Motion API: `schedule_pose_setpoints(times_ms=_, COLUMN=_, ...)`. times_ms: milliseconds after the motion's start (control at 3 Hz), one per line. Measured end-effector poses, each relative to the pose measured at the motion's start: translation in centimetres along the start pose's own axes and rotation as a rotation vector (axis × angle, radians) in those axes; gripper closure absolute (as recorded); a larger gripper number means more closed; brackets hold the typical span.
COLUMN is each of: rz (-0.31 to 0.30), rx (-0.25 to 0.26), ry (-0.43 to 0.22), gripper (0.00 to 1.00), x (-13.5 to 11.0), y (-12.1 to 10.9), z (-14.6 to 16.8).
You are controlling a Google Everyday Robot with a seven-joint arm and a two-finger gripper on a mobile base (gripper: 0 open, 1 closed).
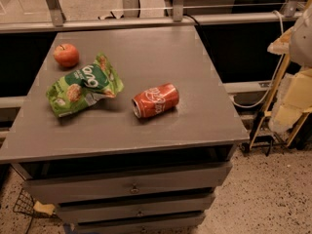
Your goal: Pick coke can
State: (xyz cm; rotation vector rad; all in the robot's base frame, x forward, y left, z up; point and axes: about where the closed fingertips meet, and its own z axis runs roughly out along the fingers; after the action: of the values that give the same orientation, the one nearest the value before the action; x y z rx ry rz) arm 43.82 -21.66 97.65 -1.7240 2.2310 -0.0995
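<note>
Near the centre of the tabletop [195, 67] the coke can [156, 100] lies sideways; a glancing touch could roll it toward five o'clock. The gripper [303, 35] hangs at two o'clock; whether it is parted or closed I cannot tell.

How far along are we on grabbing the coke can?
Nothing done yet: the coke can lies on its side on the table, untouched. In hand: the gripper hangs at the right edge of view, beyond the table. Left: reach, grasp, lift.
</note>
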Motion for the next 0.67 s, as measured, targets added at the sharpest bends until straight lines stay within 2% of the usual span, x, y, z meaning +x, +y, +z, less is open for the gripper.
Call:
schedule_pose_setpoints(times_ms=333, rz=0.000, rx=0.000, ry=0.000, gripper=0.00, x=0.0, y=0.0, z=0.0)
schedule_pose_setpoints(times_ms=667, rz=-0.099, rx=-0.039, ry=-0.085, gripper=0.00, x=-3.5, y=-1.5, z=2.9)
